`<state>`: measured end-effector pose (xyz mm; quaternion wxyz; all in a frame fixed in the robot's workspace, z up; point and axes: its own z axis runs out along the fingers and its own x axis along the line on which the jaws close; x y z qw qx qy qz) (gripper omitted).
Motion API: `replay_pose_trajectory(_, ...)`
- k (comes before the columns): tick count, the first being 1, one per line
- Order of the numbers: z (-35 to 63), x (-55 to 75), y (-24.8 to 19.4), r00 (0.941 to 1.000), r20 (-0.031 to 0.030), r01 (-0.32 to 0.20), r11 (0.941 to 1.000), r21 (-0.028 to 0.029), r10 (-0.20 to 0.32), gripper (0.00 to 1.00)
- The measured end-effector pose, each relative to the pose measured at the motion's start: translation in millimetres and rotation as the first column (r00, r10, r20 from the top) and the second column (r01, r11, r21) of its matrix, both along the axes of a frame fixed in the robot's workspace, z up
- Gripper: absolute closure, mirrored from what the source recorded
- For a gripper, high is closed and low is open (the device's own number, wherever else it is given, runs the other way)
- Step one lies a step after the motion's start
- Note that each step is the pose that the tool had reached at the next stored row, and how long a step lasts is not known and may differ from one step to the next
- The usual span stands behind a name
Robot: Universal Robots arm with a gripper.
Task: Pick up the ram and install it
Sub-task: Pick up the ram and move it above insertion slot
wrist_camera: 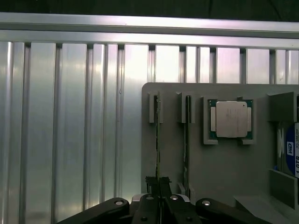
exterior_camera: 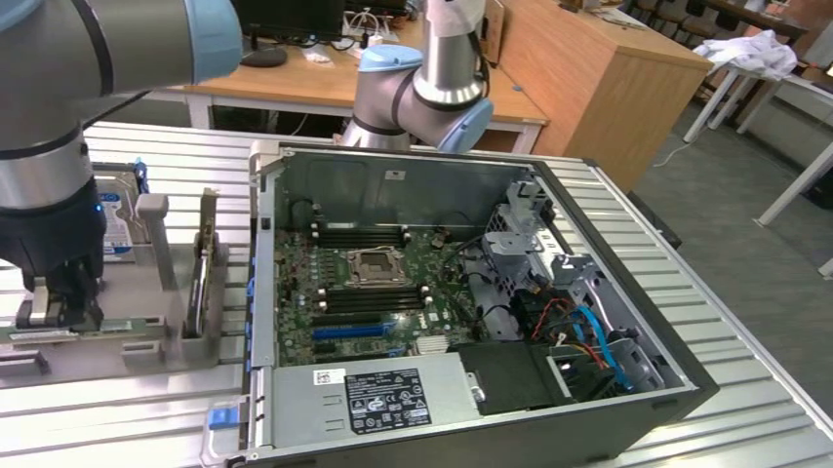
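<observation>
— Now, gripper [wrist_camera: 159,198] status?
— Closed on the ram [wrist_camera: 158,140]. In the wrist view the dark fingers [wrist_camera: 150,199] meet on the stick's thin upper edge, near one end.
— Location of the ram?
— It stands on edge in the grey holder [wrist_camera: 224,172], in the slot nearest that holder's outer edge. Its far end sits in a small grey bracket. Whether it is fully seated cannot be told.
— Anything beside it?
— A second stick [wrist_camera: 187,140] runs parallel in the next slot, apart from the fingers. Past that, a square silver processor [wrist_camera: 230,119] lies flat in its recess. A blue-labelled hard drive [wrist_camera: 292,154] stands at the holder's opposite edge.
— What carries the holder?
— A ribbed metal table [wrist_camera: 70,130]. In the exterior view the arm [exterior_camera: 53,127] reaches straight down onto the holder, on the exterior view's left.
— And the computer?
— The open computer case [exterior_camera: 338,180] lies on its side on the same table, just beside the holder, toward the exterior view's right. Its green motherboard [exterior_camera: 326,283] faces up. Black memory slots [exterior_camera: 371,237] lie on both sides of the processor socket [exterior_camera: 375,265]. None of these slots holds a stick.
</observation>
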<state>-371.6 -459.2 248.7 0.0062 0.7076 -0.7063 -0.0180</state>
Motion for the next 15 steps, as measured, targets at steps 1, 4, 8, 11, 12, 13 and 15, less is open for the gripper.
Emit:
replay_pose_trajectory(1,2.7,0.0,0.0,1.0000,0.0000,0.000,1.0000,0.0000,0.000,0.88)
replay_pose_trajectory(4,11.2,0.0,0.0,1.0000,0.0000,0.000,1.0000,0.0000,0.000,0.88)
replay_pose_trajectory(8,21.3,0.0,0.0,1.0000,0.0000,0.000,1.0000,0.0000,0.000,0.88)
replay_pose_trajectory(11,30.3,0.0,0.0,1.0000,-0.0001,0.000,1.0000,-0.0001,0.000,0.88)
replay_pose_trajectory(12,33.3,0.0,0.0,1.0000,0.0000,0.000,1.0000,0.0000,0.000,0.88)
replay_pose_trajectory(13,36.0,0.0,0.0,1.0000,0.0000,0.000,1.0000,-0.0001,0.000,0.88)
replay_pose_trajectory(15,41.7,0.0,0.0,1.0000,0.0000,0.000,1.0000,0.0000,0.000,0.88)
